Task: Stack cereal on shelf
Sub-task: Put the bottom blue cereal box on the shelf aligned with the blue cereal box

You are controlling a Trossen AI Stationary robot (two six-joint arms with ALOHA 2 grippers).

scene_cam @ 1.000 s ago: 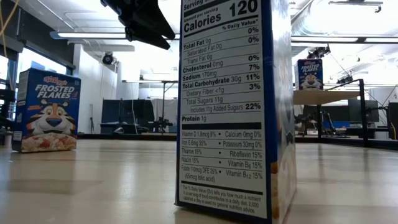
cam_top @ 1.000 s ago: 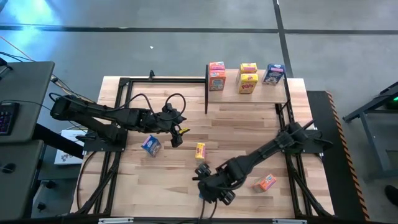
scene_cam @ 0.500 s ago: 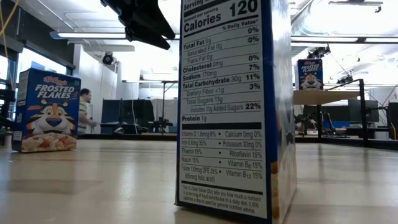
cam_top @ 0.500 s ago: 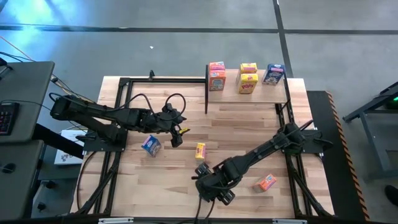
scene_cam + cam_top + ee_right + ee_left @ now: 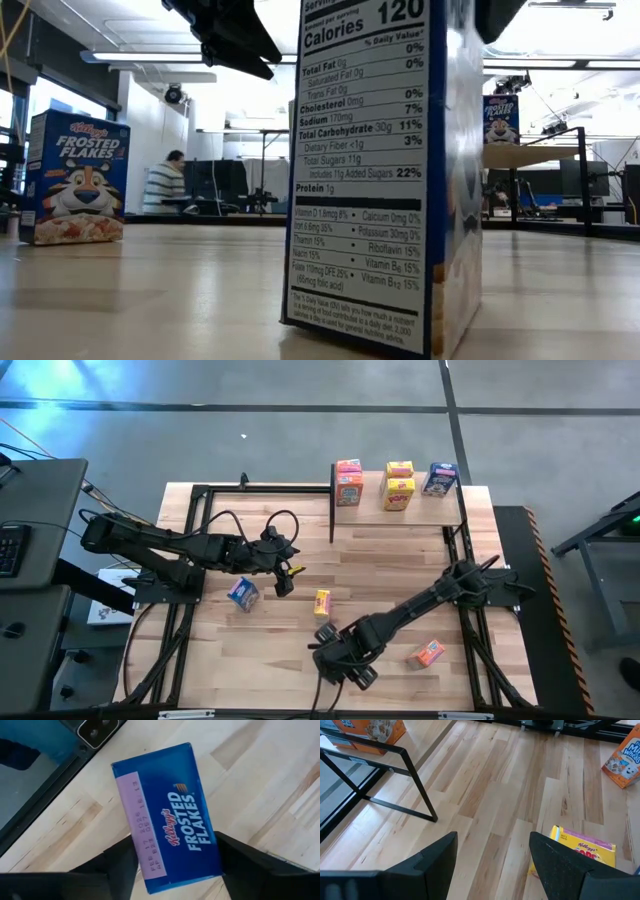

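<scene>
On the plank tabletop (image 5: 400,560) the left tool (image 5: 283,577) hovers with its fingers apart beside a blue cereal box (image 5: 243,594) and a yellow one (image 5: 322,602). Nearer the front edge, the right tool (image 5: 172,870) is closing its fingers around another blue box (image 5: 167,837), hidden from overhead. An orange box (image 5: 427,653) lies right, five stand on the shelf (image 5: 440,510), and a person (image 5: 167,185) sits beyond, indistinct.

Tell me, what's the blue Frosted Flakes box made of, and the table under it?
The blue Frosted Flakes box looks like thin printed cardboard, slightly glossy: crisp folded edges and a stamped date on its top flap. The table seems to be light wood planks with a smooth finish: grain lines and seams between boards show. The right gripper straddles the box.
</scene>
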